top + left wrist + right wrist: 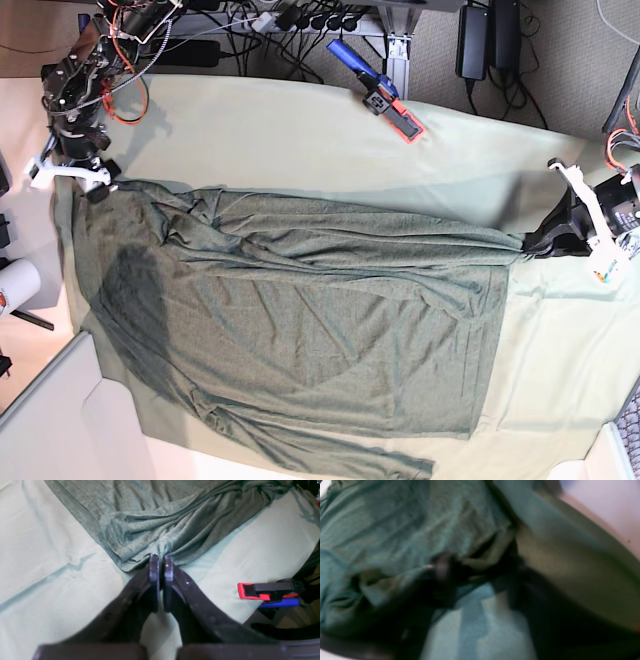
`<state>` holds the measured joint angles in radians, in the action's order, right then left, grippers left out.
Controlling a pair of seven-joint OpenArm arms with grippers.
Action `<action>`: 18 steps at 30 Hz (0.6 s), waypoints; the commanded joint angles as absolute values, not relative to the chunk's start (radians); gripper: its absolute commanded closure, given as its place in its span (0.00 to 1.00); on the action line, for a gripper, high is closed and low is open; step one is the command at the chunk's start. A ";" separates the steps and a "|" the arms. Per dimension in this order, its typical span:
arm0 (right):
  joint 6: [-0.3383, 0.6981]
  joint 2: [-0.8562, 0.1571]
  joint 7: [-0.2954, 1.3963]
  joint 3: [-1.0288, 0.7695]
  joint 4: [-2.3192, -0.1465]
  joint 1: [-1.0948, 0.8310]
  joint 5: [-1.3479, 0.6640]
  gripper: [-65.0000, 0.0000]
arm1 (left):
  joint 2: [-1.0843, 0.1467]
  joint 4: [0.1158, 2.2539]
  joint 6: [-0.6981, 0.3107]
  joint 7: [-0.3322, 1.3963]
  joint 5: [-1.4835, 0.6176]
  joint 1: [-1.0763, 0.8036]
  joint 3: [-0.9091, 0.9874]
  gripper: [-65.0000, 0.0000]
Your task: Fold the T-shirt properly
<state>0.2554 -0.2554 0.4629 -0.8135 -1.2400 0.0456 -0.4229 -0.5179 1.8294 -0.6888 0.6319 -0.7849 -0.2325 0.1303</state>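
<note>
The dark olive T-shirt (300,330) lies spread and wrinkled on the mint-green table cloth (300,130). My left gripper (161,558) is shut on a bunched bit of the shirt's edge, and folds radiate from the pinch. In the base view the left gripper (527,245) sits at the shirt's right upper corner, with the fabric drawn taut toward it. My right gripper (98,188) is at the shirt's far left upper corner. The right wrist view is blurred: the right gripper (480,562) has dark fingers (442,567) standing apart, with a fold of the T-shirt (395,530) between them.
A red, black and blue clamp (385,100) grips the table's back edge; the same kind of clamp (267,593) shows in the left wrist view. Cables and power bricks (300,20) lie behind the table. A white roll (15,285) stands off the left edge.
</note>
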 commanded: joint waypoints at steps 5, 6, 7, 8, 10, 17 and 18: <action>0.262 -0.278 0.420 -0.816 -1.219 0.058 -0.426 1.00 | -0.532 1.842 -0.698 0.610 -0.804 -0.222 0.138 1.00; 0.262 -0.278 0.423 -0.817 -1.225 0.058 -0.427 1.00 | -0.532 1.842 -0.698 0.611 -0.806 -0.222 0.138 1.00; 0.262 -0.278 0.438 -0.819 -1.238 0.057 -0.427 1.00 | -0.533 1.843 -0.698 0.617 -0.818 -0.222 0.138 1.00; 0.262 -0.278 0.461 -0.822 -1.257 0.057 -0.431 1.00 | -0.537 1.843 -0.698 0.639 -0.844 -0.222 0.138 1.00; 0.262 -0.278 0.506 -0.835 -1.307 0.054 -0.454 1.00 | -0.553 1.846 -0.698 0.684 -0.913 -0.226 0.138 1.00; 0.261 -0.319 0.520 -0.873 -1.386 0.058 -0.482 1.00 | -0.597 1.867 -0.698 0.688 -0.944 -0.211 0.138 1.00; 0.261 -0.325 0.516 -0.873 -1.386 0.060 -0.482 1.00 | -0.592 1.860 -0.698 0.676 -0.928 -0.197 0.138 1.00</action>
